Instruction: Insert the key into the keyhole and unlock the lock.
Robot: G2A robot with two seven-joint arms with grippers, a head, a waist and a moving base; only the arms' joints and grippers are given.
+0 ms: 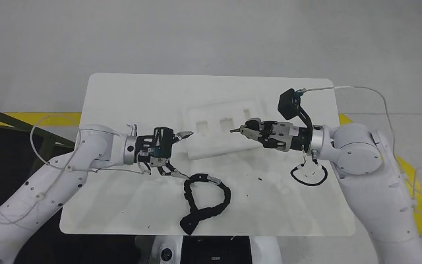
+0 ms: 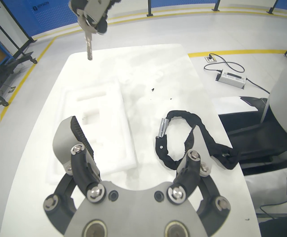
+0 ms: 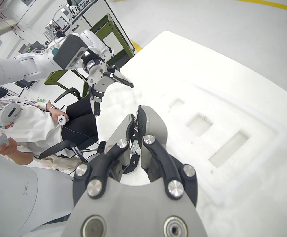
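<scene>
- seeing the left tool (image 1: pixel 179 154) wide open, nothing in it, just beside the chain lock (image 1: pixel 210 198) on the table (image 1: pixel 119 99)
- got the right tool (image 1: pixel 241 130) pinched shut on the key (image 1: pixel 233 131), up over the foam tray (image 1: pixel 211 142), apart from the chain lock

Head of the key (image 2: pixel 89 44) buried between the clamped pads of the right gripper (image 2: pixel 93 18), itself cut off by the picture's edge just behind its fingertips. Keyhole in the metal end (image 2: pixel 161 128) of the chain lock (image 2: pixel 201 130) too small to make out. Stretch of chain hidden behind one finger (image 2: pixel 183 162) of the spread left gripper (image 2: pixel 131 132); contact between that finger and the chain impossible to tell.
</scene>
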